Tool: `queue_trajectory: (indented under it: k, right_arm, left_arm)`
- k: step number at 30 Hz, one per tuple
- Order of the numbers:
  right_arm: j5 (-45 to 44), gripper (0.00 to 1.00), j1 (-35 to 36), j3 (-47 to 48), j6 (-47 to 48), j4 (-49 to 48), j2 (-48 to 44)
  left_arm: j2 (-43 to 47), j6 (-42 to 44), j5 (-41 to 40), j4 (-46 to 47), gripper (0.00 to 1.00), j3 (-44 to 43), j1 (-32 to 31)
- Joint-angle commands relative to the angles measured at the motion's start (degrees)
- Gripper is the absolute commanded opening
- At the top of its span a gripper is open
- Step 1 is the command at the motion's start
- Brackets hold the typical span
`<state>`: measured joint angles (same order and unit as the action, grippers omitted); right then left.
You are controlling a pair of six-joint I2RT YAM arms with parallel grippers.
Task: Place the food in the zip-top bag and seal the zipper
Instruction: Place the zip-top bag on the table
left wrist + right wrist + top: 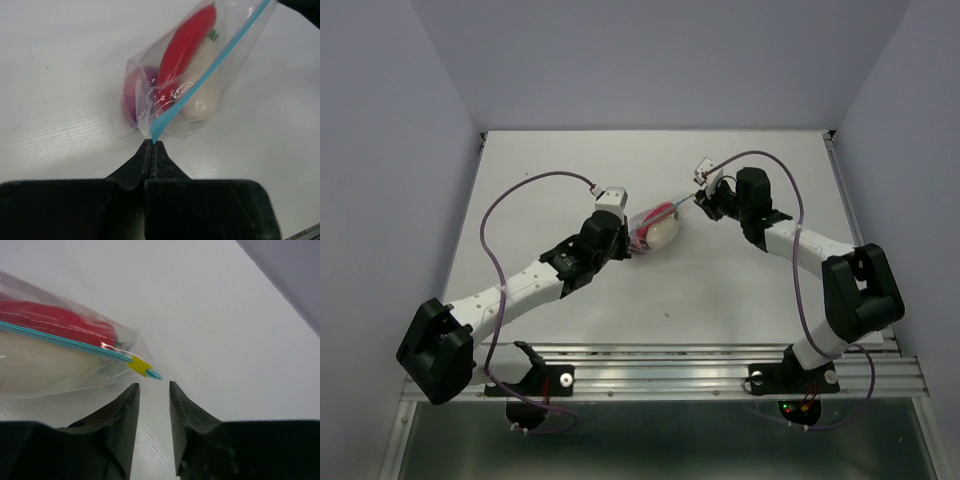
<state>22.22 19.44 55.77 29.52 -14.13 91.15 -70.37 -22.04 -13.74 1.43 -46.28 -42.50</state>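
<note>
The zip-top bag point(657, 232) sat between the two arms near the middle of the table point(570, 160), with the chili point(187, 42), radish point(205, 97) and onion point(134, 95) inside. I had the left gripper point(151, 145) pinching one end of the zipper point(215, 67). The strip's long axis ran toward the right gripper point(154, 390), whose fingers stood spread. The yellow tab point(139, 365) lay just ahead of their gap, touching neither. I judged the right arm nearer for sealing.

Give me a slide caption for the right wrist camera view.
Open right gripper poised just short of the yellow tab on the zipper of the food-filled zip-top bag.
</note>
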Motion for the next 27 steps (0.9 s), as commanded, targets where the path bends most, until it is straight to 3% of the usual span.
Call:
queue_trajectory:
  k: [1, 3, 4, 8, 12, 13, 14, 19, 21, 24, 27]
  right_arm:
    - [-9.8, 0.41, -0.4, -6.4, -8.6, -12.6, -4.0]
    - [-10.7, 0.52, 0.2, -9.4, -10.6, -10.9, -7.3]
    - [-10.4, 0.57, 0.2, -10.3, -10.8, -9.2, -10.5]
    - [-9.8, 1.0, 0.2, -13.5, -15.5, -5.0, -17.7]
    - [-17.3, 1.0, 0.2, -10.5, -22.5, 7.7, -27.0]
    - [-20.1, 1.0, 0.2, -8.9, -24.9, 12.2, -28.0]
    - [-22.8, 1.0, 0.2, -8.1, -26.8, 13.9, -28.8]
    - [-41.3, 1.0, 0.2, -2.4, -40.8, 26.9, -29.5]
    - [-45.0, 1.0, 0.2, -0.1, -44.4, 29.5, -28.5]
    - [-47.7, 1.0, 0.2, 0.7, -46.8, 30.9, -27.7]
    - [-49.0, 1.0, 0.2, -0.2, -51.6, 31.7, -28.4]
  left_arm:
    - [-0.9, -2.2, 1.8, 1.8, 0.03, 3.5, -2.4]
    - [-0.7, -3.6, 2.5, 1.8, 0.06, 4.8, -4.9]
    - [-0.5, -4.1, 3.1, 1.8, 0.14, 5.2, -5.7]
    - [1.5, -6.9, 3.2, 0.7, 0.38, 6.3, -10.5]
    - [2.3, -9.2, 3.1, -1.3, 0.5, 5.3, -14.8]
    - [2.4, -9.4, 3.5, -3.2, 0.67, 4.9, -16.0]
    - [2.4, -9.5, 3.8, -3.3, 0.99, 4.5, -16.9]
    - [3.3, -12.0, 0.8, -6.9, 0.99, 0.2, -20.2]
    - [4.4, -14.2, -4.5, -8.9, 0.99, -2.2, -20.2]
    - [4.5, -20.0, -14.1, -19.8, 0.99, -7.8, -19.1]
    - [4.1, -24.3, -17.6, -24.5, 0.99, -11.1, -15.2]
